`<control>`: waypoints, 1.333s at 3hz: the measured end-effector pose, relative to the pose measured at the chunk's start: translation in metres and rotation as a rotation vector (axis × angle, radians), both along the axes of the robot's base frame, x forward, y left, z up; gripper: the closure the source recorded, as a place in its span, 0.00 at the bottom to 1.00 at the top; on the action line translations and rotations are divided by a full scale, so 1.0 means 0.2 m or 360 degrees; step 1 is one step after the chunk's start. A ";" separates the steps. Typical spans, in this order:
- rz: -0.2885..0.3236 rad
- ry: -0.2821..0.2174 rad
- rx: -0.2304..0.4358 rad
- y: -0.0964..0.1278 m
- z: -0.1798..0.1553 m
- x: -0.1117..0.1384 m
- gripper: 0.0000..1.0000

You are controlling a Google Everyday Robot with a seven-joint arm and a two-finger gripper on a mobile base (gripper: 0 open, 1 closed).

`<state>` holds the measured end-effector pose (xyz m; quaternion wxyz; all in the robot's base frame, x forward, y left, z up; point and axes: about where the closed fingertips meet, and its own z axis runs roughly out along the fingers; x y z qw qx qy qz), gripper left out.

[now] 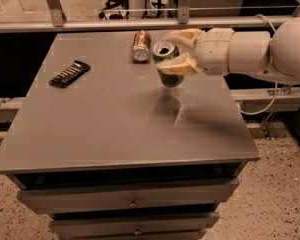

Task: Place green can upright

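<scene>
Jaws on my gripper [166, 53] pinch the green can [170, 79] roughly upright, held above the bench [105, 139] (grasp and righting look done), so I judge only lowering and letting go remain, the brownish-orange can [141, 45] lying just beyond.

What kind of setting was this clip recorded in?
Probably an office or lab: a grey drawer cabinet on speckled flooring, with wheeled chair bases behind a railing. The robot's tool holds the slim green aluminium can above the cabinet's top.
</scene>
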<state>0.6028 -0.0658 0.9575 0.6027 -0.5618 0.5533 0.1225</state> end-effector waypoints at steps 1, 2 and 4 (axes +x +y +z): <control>-0.0002 0.0040 0.0061 -0.01 -0.01 0.01 1.00; -0.0007 0.0102 0.0095 -0.01 -0.04 0.02 0.83; -0.0021 0.0206 0.0156 -0.05 -0.11 0.02 0.29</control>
